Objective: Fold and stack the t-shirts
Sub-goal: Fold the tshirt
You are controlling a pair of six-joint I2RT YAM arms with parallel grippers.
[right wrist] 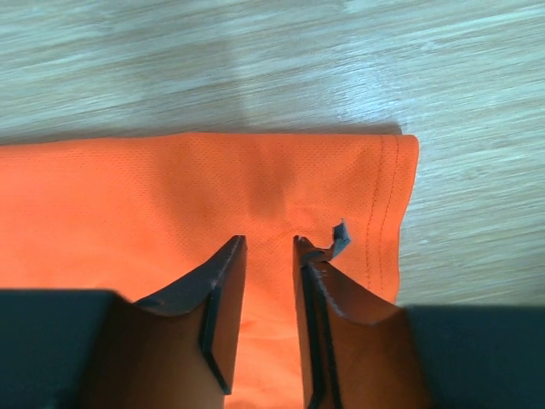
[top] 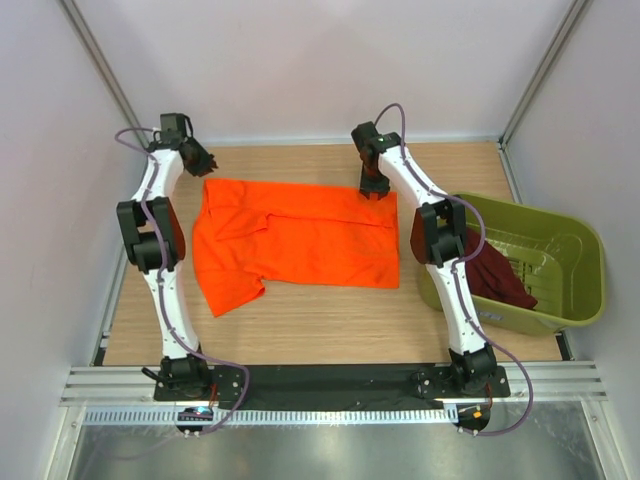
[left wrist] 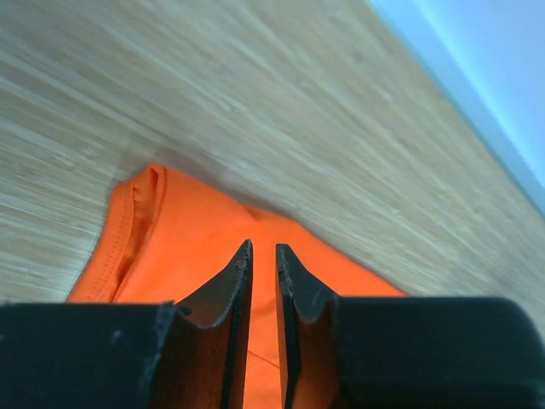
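- Black fingers (right wrist: 228,281) of the right gripper (right wrist: 268,240) fill the bottom of the right wrist view. They stand slightly apart with nothing visibly pinched.
- Below them lies the orange shirt (right wrist: 170,196). Its stitched hem runs down the right side, and a small grey tag shows by the right finger.
- Left gripper (left wrist: 262,247) has its jaws only a narrow slit apart, with no cloth between them. It is over a stitched corner of the orange shirt (left wrist: 179,239), with bare table (left wrist: 255,94) beyond.
- From above, the orange shirt (top: 300,240) lies spread flat on the wooden table (top: 320,325) between the two arms, with one sleeve sticking out toward the near left.
- Left gripper (top: 195,155) is at the shirt's far-left corner, and the right gripper (top: 375,185) is over its far-right corner.
- Maroon shirt (top: 495,275) lies crumpled in the green tub (top: 580,240) on the right, partly hidden by the right arm.
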